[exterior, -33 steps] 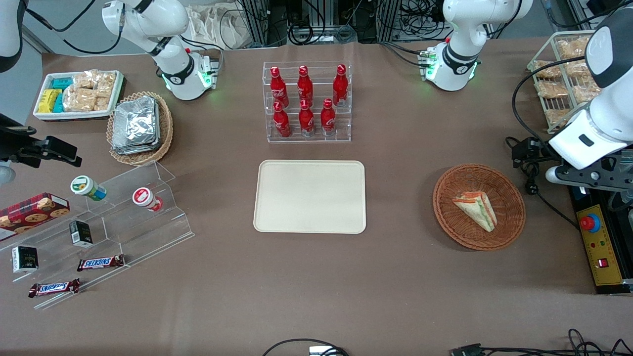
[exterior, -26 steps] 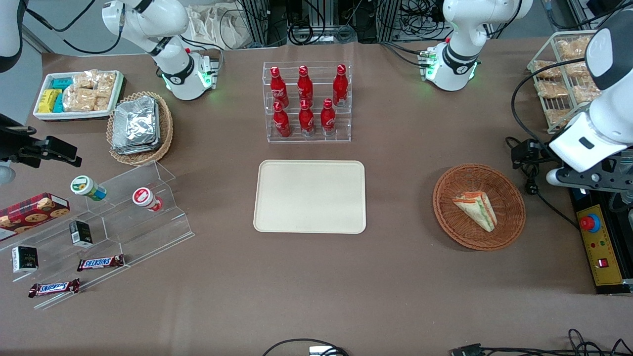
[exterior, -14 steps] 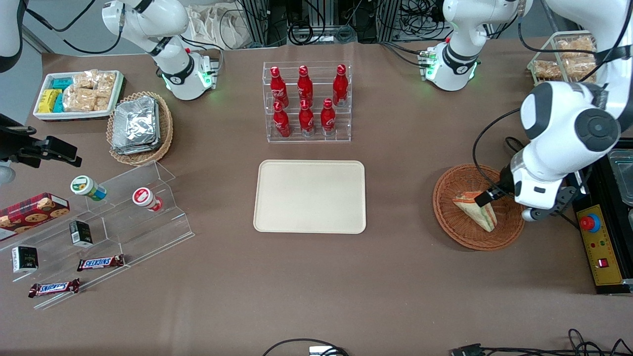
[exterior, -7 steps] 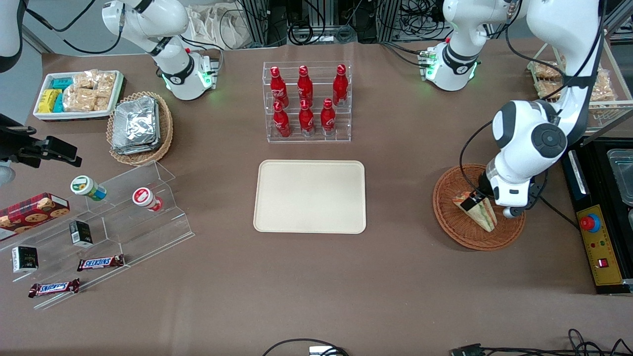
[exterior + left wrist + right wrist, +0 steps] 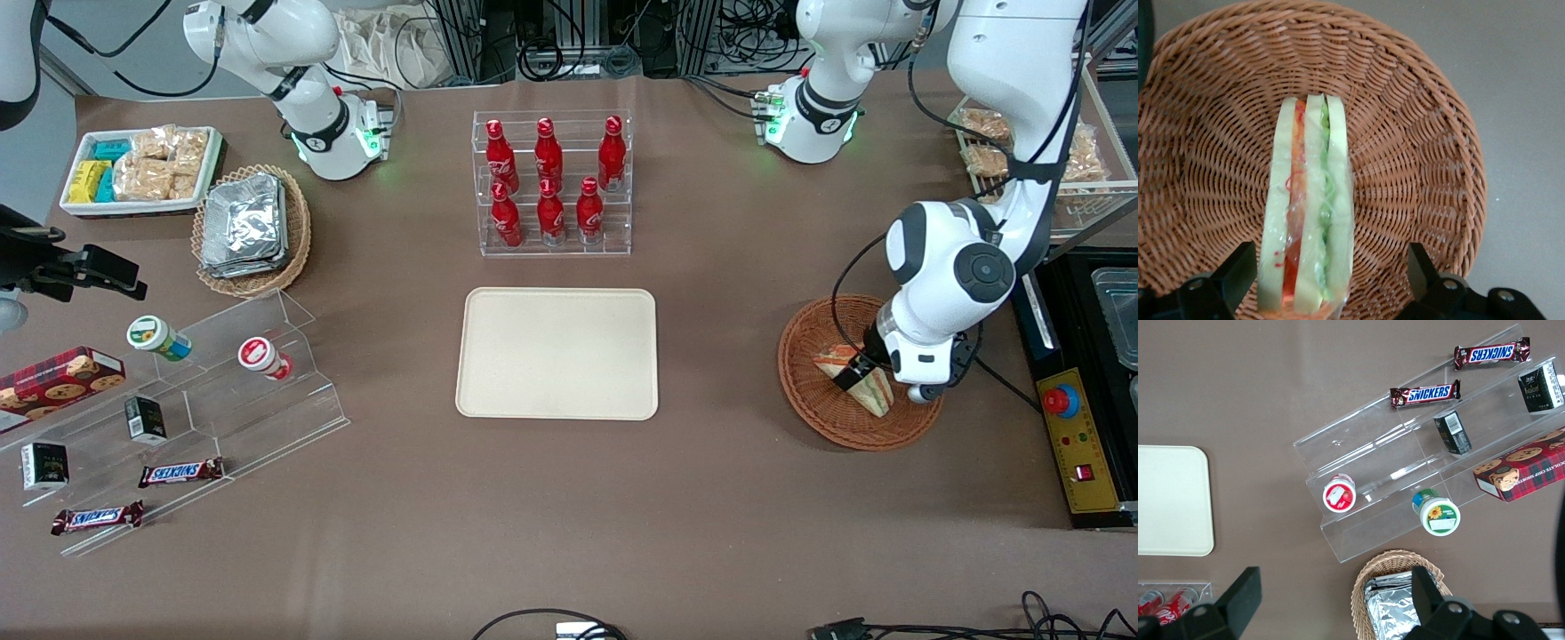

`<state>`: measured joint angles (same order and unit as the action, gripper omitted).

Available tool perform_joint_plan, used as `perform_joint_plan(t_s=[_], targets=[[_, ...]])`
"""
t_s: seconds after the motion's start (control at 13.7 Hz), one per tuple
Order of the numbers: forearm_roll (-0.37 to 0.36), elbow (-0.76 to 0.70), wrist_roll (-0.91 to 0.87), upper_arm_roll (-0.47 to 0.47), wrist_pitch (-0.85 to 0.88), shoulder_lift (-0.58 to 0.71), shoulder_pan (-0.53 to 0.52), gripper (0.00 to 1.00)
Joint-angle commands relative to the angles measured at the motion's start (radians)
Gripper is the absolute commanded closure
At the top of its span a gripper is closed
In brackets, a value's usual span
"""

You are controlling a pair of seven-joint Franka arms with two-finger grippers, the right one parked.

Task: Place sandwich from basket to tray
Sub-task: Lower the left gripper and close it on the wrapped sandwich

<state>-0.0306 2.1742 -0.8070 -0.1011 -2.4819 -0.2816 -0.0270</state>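
Over the basket point(image 5: 861, 372), toward the working arm's end of the table, my gripper point(image 5: 1328, 283) hangs low with the fingers point(image 5: 1231, 277) spread wide, one on each flat side of the sandwich point(image 5: 1310, 207) and neither touching it, so I hold nothing. Taking the basket as my landmark and going left to right in the front view: the tray point(image 5: 556, 353) lies bare, well apart from the basket toward the parked arm's end; the sandwich lies inside the basket, on the weave near its middle, cut side with green and orange-red stripes facing up at my wrist camera; my forearm rises above the basket's rim on the working arm's side. I judge this to be the reach-and-grasp step, the carry not yet begun. Next I would sink a little farther, close gently on the bread faces, then lift clear of the rim. My wrist points almost straight down, elbow bent high above it
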Motion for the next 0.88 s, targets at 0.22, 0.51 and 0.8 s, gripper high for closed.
perform_joint_plan(t_s=[0.22,0.51,0.8], targets=[[-0.061,-0.079,-0.001,-0.003,-0.006,-0.074,-0.007,0.91],[-0.074,-0.099,0.0,-0.005,0.059,-0.036,-0.01,1.0],[-0.054,-0.314,0.0,-0.014,0.408,0.001,-0.013,1.0]])
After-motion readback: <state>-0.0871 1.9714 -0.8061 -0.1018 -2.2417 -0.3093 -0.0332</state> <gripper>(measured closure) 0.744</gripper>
